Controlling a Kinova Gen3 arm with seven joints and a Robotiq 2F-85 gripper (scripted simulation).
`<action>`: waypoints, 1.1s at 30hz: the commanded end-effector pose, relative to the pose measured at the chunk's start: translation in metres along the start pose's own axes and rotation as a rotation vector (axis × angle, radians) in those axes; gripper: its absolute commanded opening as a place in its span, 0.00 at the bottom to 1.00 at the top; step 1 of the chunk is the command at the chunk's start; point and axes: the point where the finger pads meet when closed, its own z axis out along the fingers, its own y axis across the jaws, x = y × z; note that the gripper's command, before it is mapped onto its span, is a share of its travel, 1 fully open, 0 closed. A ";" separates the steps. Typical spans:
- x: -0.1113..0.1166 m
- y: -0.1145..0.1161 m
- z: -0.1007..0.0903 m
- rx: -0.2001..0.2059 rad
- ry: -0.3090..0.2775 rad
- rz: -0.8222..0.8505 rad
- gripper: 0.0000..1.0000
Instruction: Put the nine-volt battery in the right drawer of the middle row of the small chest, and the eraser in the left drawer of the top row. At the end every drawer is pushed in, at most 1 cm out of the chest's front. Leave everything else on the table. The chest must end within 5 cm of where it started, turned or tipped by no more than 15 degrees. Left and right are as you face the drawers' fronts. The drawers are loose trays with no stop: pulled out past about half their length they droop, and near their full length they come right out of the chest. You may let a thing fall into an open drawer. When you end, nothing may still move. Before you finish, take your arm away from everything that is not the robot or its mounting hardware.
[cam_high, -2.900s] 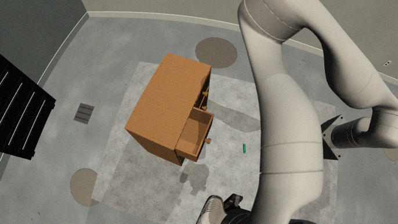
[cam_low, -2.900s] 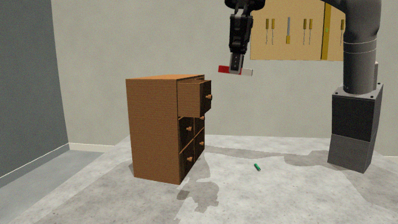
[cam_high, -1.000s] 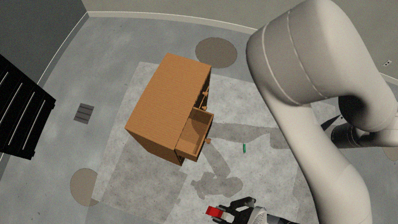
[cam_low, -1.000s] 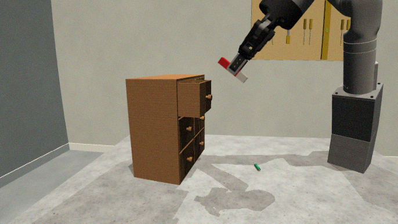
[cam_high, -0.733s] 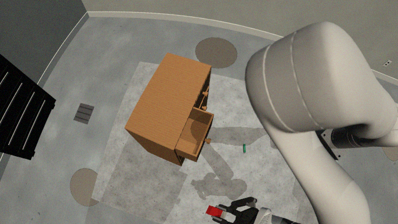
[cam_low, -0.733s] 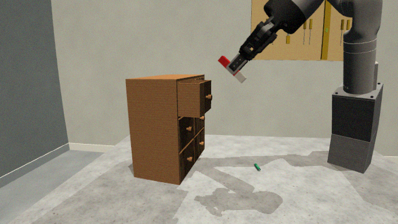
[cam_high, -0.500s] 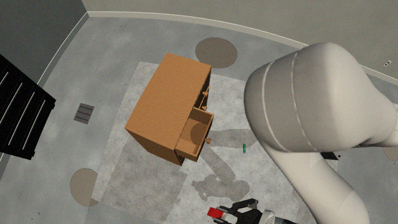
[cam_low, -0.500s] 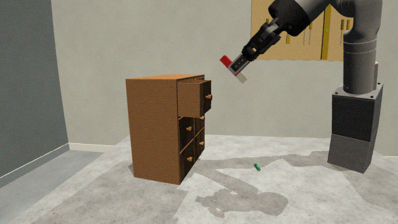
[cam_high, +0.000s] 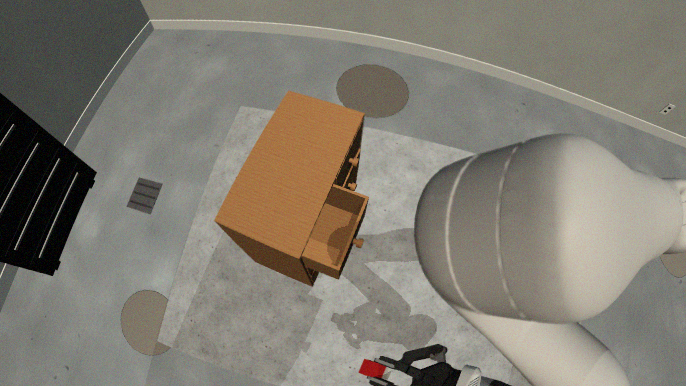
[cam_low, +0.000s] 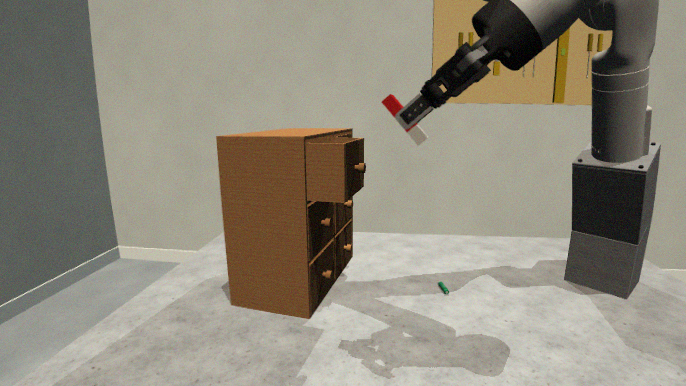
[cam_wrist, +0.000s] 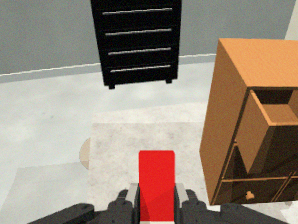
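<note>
The eraser, a red block (cam_high: 371, 368) (cam_low: 392, 104) (cam_wrist: 156, 167) with a white end, is clamped in my gripper (cam_high: 383, 372) (cam_low: 409, 119) (cam_wrist: 156, 196), in the air to the left-front of the chest (cam_high: 290, 170) (cam_low: 265, 220) (cam_wrist: 222, 115) and above its top. The top row's left drawer (cam_high: 320, 227) (cam_low: 326, 172) (cam_wrist: 257, 135) is pulled partly out; its visible inside looks empty. The middle row's left drawer (cam_low: 320, 235) looks shut. The right drawer's knob (cam_low: 348, 203) shows in the exterior view; its exact position is hard to tell. The nine-volt battery is not visible.
A small green cylinder (cam_low: 443, 288) lies on the pale surface between the chest and the robot's pedestal (cam_low: 605, 200). The arm (cam_high: 525, 230) covers the right part of the top view. A black cabinet (cam_high: 40, 200) (cam_wrist: 137, 40) stands beyond the chest's back.
</note>
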 end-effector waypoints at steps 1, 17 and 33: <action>-0.002 -0.003 -0.002 0.007 0.001 -0.005 0.19; -0.003 -0.003 -0.002 0.008 0.018 -0.005 0.19; -0.003 -0.003 -0.002 0.008 0.018 -0.005 0.19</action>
